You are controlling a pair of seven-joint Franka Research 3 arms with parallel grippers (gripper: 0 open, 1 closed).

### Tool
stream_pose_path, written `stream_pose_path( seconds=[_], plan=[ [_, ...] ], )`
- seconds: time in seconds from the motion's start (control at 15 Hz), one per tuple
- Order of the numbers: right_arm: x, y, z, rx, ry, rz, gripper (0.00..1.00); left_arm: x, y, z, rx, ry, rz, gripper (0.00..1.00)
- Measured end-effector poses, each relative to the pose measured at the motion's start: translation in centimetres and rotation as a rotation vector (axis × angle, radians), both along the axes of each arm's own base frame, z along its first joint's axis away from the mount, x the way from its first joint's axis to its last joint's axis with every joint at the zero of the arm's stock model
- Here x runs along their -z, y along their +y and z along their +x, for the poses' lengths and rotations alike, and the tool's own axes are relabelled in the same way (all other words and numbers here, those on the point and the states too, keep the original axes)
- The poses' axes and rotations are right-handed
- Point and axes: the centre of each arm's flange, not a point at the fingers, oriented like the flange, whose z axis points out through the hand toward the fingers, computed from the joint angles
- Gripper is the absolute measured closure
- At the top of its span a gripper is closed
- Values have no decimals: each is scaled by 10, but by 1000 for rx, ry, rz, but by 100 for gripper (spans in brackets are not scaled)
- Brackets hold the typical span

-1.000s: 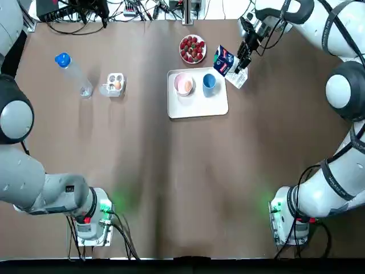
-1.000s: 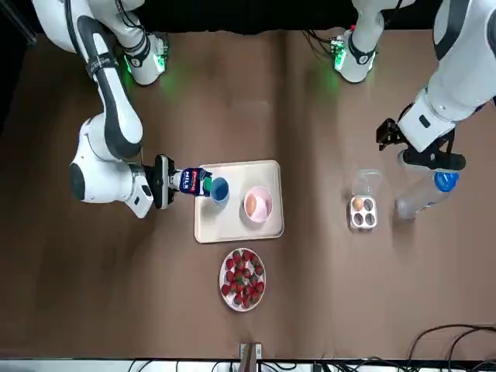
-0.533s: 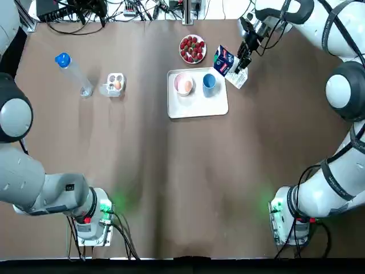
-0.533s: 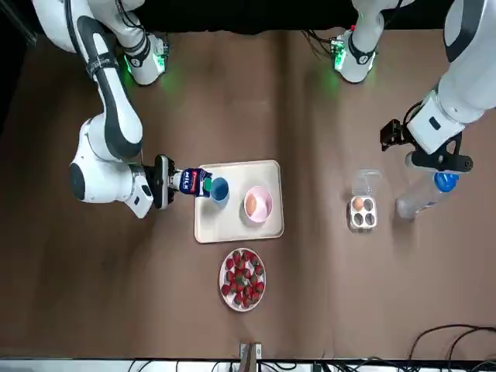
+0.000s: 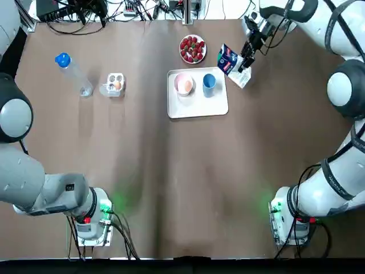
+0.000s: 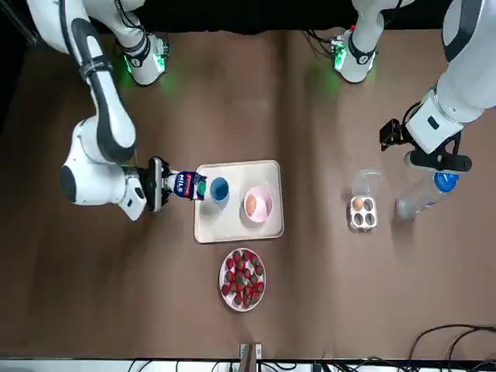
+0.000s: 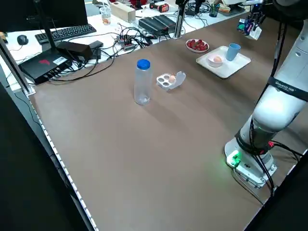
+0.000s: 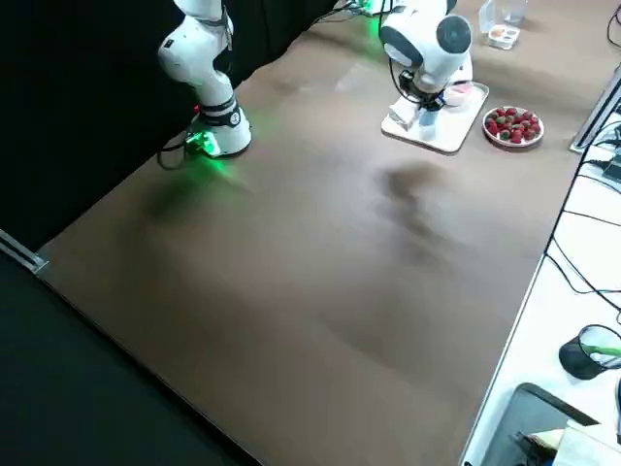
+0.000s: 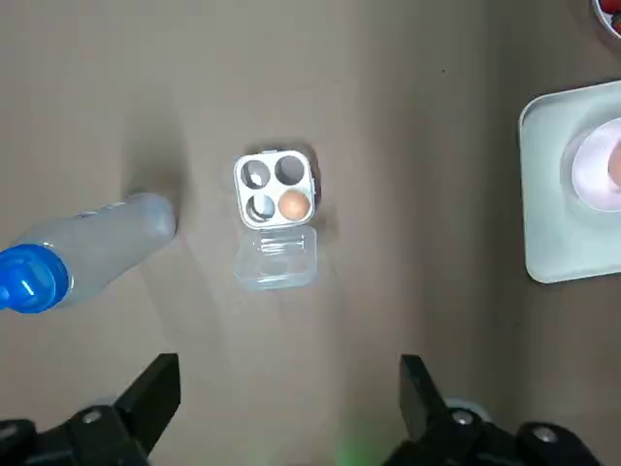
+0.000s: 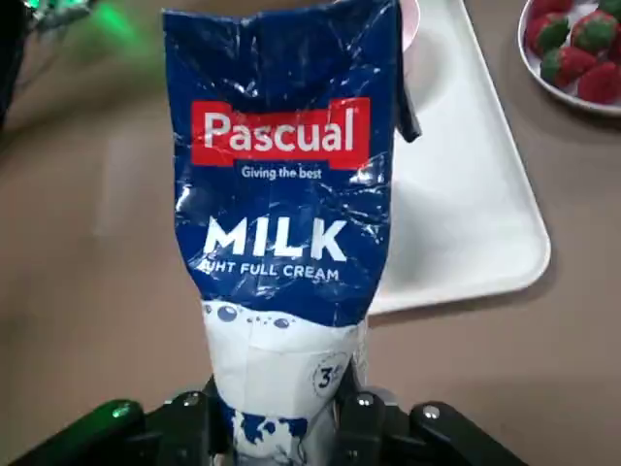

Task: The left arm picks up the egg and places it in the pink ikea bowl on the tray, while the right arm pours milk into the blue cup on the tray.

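milk carton (image 5: 228, 59) is clamped at its base in the right gripper (image 6: 159, 186) and held tipped on its side, its cap end pointing at the blue cup (image 5: 209, 81) from just off the far right corner of the tray (image 5: 197, 109). an egg (image 5: 186, 85) lies in the pink bowl (image 5: 181, 84) left of the cup, so the egg half looks done and the pour is the step in hand; whether any milk is in the cup i cannot tell. next the spout has to come over the cup's mouth, or, if the pour is over, the carton has to be stood upright to the right of the tray. the plate of strawberries (image 5: 193, 48) sits just far of the tray and close to the carton, so that side is tight, while the table (image 5: 188, 171) right of and nearer than the tray is open. the left gripper (image 9: 288, 369) hangs high with fingers spread and empty above the egg box (image 5: 114, 84) and the bottle (image 5: 73, 73), far on the left.
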Motion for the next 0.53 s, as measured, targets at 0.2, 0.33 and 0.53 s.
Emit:
stream_pose_path(
  seconds=[0.2,0.33,0.53],
  plan=[
    [-3,-44,3,20,32,103,58,0,0,0,0,-1,0,0],
    [-5,-73,3,22,27,198,58,-1,0,0,-1,-1,0,0],
    [-1,-119,5,35,-26,354,58,-1,0,0,0,-1,0,0]
  ],
)
